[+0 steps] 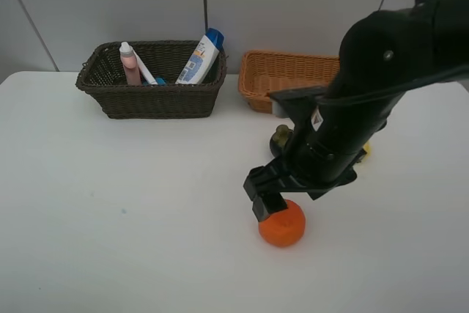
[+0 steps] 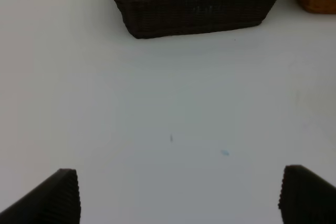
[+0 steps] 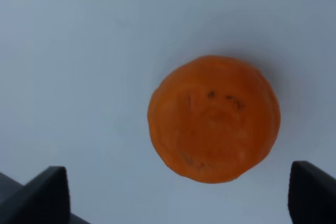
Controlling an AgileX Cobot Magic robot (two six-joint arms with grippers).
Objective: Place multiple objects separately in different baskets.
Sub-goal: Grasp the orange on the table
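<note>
Orange (image 1: 281,225) sits on the white table (image 1: 132,218), near the front and a bit to the right of the middle. It is round and bright, with small dark specks on its skin.

The right gripper (image 1: 268,204) hangs just over the orange, at its back left edge. In the right wrist view its two dark fingers (image 3: 44,195) are spread far apart. The orange (image 3: 214,119) lies in the wide gap ahead of them. Neither finger touches it, and the right gripper (image 3: 178,195) has nothing in its grip.

Behind the black arm lies a dark round fruit (image 1: 281,135) with a green top. A bit of something yellow (image 1: 364,153) peeks out on the arm's other side. I cannot tell what it is.

Farther back stands the light orange basket (image 1: 256,82). Beside it, to the left, stands the dark brown basket (image 1: 150,100). Inside the dark one a pink bottle (image 1: 130,65), a white pen (image 1: 145,70) and a blue-capped white bottle (image 1: 201,56) lean up against the walls.

The left gripper (image 2: 178,195) is wide open too, with only bare table between its fingers (image 2: 58,198). It is well apart from the dark brown basket (image 2: 194,9).
</note>
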